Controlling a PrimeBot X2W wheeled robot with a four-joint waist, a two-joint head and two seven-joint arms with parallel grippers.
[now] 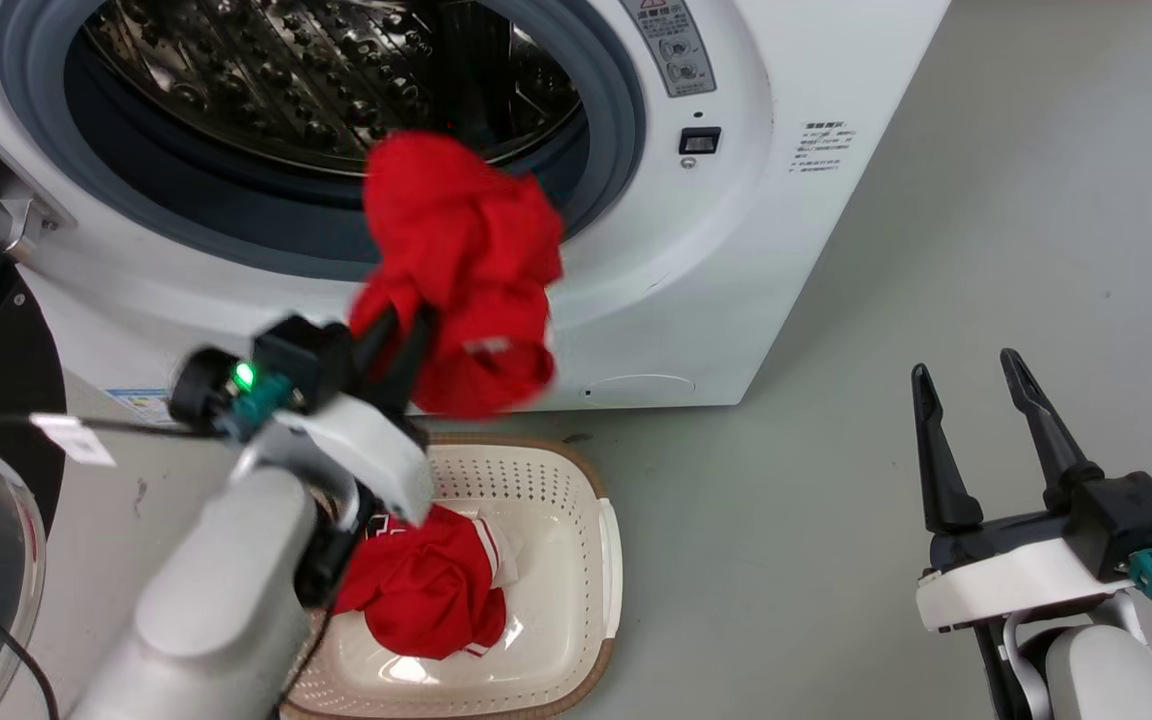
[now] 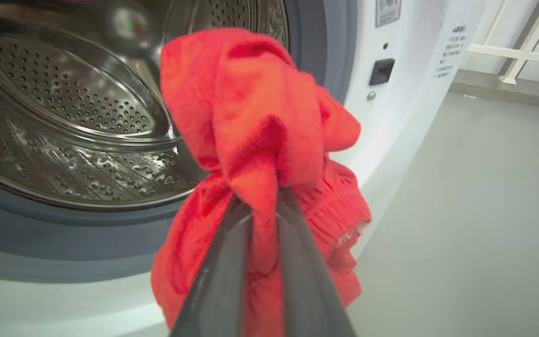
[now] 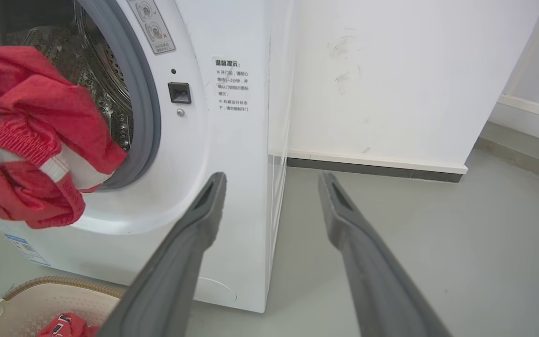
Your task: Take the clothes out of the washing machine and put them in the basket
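The left gripper (image 1: 408,320) is pinched tight on a bunched red garment (image 1: 461,250), holding it in the air in front of the washing machine (image 1: 736,250) porthole, above the basket (image 1: 591,520). A striped red jersey (image 1: 426,590) lies inside the basket. The right gripper (image 1: 966,365) stands spread and holds nothing, well apart over the grey floor (image 1: 836,560).

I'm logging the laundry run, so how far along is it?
Done: one red jersey lies in the basket. In hand: the left gripper is shut on a second red garment, held in front of the porthole and not yet in the basket. Left: drop it in. The drum shows no more clothes where visible, though the garment hides part. The right gripper is open, holding nothing.
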